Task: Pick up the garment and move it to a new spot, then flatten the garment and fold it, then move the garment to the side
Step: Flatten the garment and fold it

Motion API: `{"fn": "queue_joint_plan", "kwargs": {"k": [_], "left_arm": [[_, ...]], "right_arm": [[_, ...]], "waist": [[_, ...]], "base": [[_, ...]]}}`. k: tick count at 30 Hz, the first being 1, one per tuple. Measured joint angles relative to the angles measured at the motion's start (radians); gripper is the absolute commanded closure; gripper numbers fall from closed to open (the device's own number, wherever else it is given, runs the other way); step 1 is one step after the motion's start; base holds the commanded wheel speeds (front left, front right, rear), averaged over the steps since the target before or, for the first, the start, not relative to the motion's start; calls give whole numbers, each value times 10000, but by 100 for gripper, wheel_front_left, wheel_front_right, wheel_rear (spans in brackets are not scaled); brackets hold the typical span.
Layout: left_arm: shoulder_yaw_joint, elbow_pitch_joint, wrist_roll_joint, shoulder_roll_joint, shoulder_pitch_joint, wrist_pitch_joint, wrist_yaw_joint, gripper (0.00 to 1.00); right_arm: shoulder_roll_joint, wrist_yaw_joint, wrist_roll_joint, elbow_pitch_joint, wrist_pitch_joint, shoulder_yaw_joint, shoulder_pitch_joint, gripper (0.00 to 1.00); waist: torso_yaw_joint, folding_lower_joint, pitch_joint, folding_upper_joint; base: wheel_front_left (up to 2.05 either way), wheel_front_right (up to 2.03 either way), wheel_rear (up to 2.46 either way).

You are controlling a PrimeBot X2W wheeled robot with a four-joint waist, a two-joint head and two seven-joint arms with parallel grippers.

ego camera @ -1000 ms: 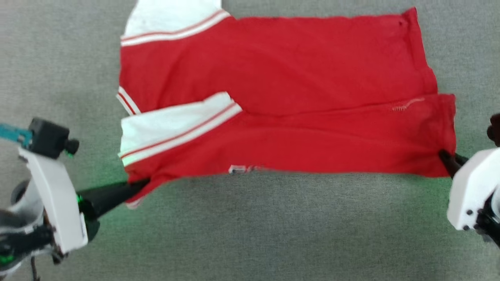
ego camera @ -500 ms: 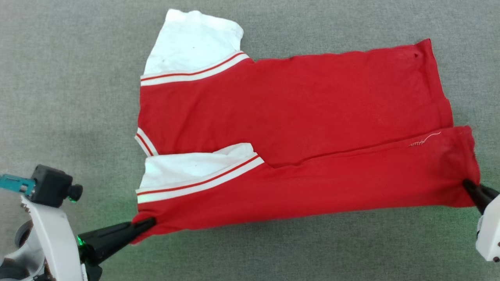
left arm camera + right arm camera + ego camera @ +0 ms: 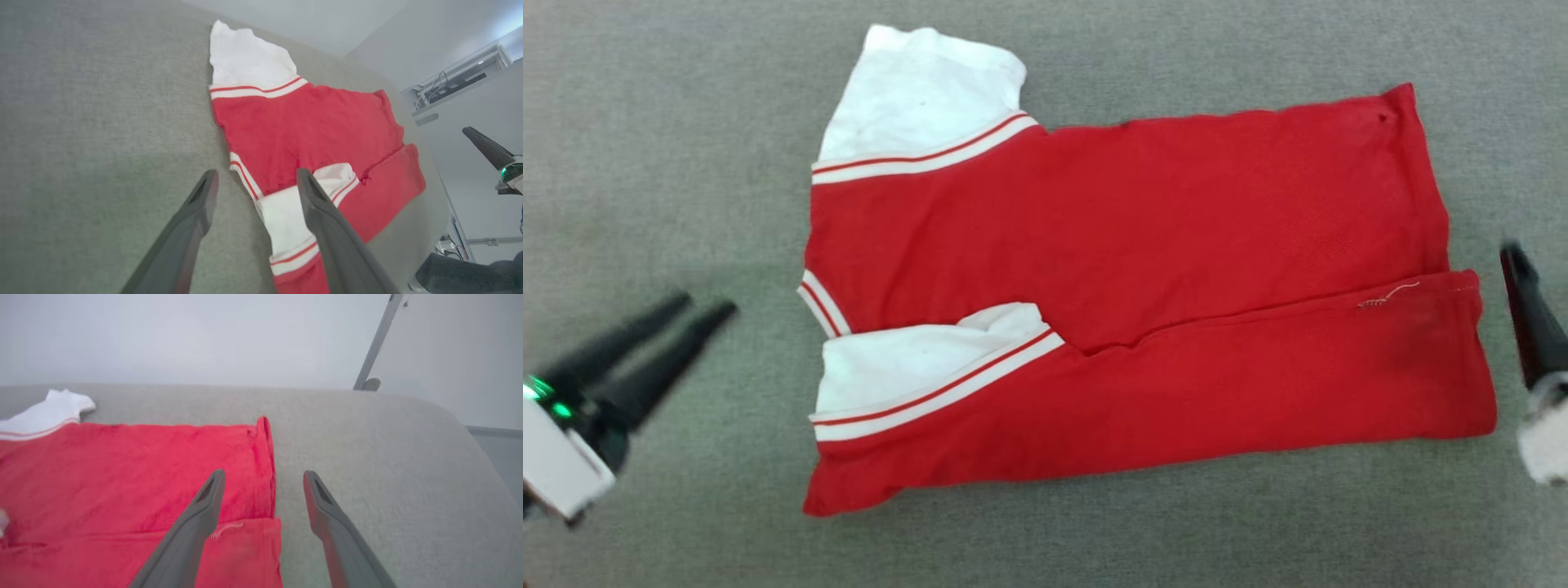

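Observation:
The garment (image 3: 1143, 294), a red shirt with white sleeves and striped trim, lies flat on the grey table (image 3: 1094, 547) with its near edge folded up over the body. No letters or numbers show. My left gripper (image 3: 704, 304) hovers open to the left of the garment, apart from it. In the left wrist view that gripper (image 3: 256, 174) points at the folded white sleeve (image 3: 286, 216). My right gripper (image 3: 1513, 255) stands off the garment's right hem. Its fingers (image 3: 204, 506) are spread wide over the hem (image 3: 265, 457), with nothing between them.
The grey cloth-covered table has a rounded far right corner (image 3: 449, 412) and its right edge (image 3: 433, 179) runs well away from the garment. Bare surface lies left (image 3: 645, 163) and in front of the garment. A pale wall (image 3: 204, 335) stands behind.
Both grippers have opened and let go of the garment's near corners, then drawn outward and away. The folded garment now rests on the table. The camera shifted early on.

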Motion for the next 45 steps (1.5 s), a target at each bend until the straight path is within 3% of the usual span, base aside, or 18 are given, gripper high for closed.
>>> {"fn": "queue_joint_plan", "kwargs": {"k": [4, 7, 12, 15, 22, 25, 31, 39, 40, 41, 43, 44, 45], "left_arm": [[422, 1289, 100, -512, -515, -608, -2, 0], [591, 2382, 920, -727, -1351, -1099, 0, 0], [194, 3647, 2357, -988, -2871, -1396, 0, 0], [-119, 4249, 2740, -986, -3989, -1047, -2, 0], [-1080, 4989, 2966, -675, -6474, 1179, -2, 0], [-1569, 5242, 2951, -407, -7240, 2592, -2, 0], [-2242, 5528, 1937, 105, -8143, 5885, 0, 0], [-2420, 5839, 1707, 631, -9004, 7403, 0, 0], [-2370, 5873, 1434, 617, -9029, 7501, 0, 2], [-2328, 5900, 1206, 602, -9060, 7632, 0, 16], [-2324, 5708, 1020, 658, -9175, 7923, 10, 56], [-2311, 5599, 884, 663, -9193, 8055, 13, 84], [-2284, 5519, 736, 662, -9210, 8111, 13, 100]], "right_arm": [[445, 0, -771, 1022, -2456, 1174, -843, 0], [922, 2, -1384, 2048, -3935, 2067, -1398, 0], [1162, 0, -2130, 3333, -5743, 3007, -1829, 0], [1162, 0, -1772, 3580, -6520, 3359, -1817, 0], [1158, 0, -1283, 3129, -7478, 4128, -1313, 0], [1158, 0, -1252, 2874, -7724, 4579, -1048, 0], [1156, 0, -1189, 2589, -7927, 5181, -647, 0], [1158, 0, -1164, 2314, -7925, 5555, -428, 0], [1160, 0, -1164, 2288, -7910, 5540, -370, 0], [1160, 0, -1164, 2272, -7891, 5503, -350, 0], [1162, 0, -1160, 2207, -7820, 5384, -332, 0], [1162, 0, -1133, 2163, -7772, 5325, -336, 0], [1160, 0, -1116, 2144, -7683, 5275, -366, 0]], "waist": [[-262, 0, 72, -1], [-519, 0, 146, 0], [-1038, 0, 324, 0], [-1381, 0, 480, 0], [-2230, 0, 1027, 0], [-2634, 0, 1302, 0], [-3493, 0, 1762, 0], [-4445, 0, 2254, 0], [-4512, 0, 2324, 0], [-4563, 0, 2396, 0], [-4621, 0, 2520, 0], [-4624, 0, 2570, 0], [-4606, 0, 2604, 0]], "base": [[0, 0, 0], [0, 0, 0], [0, 0, 0], [0, 0, 0], [0, 0, 0], [0, 0, 0], [0, 0, 0], [0, 0, 0], [0, 0, 0], [0, 0, 0], [0, 0, 0], [0, 0, 0], [0, 0, 0]]}}
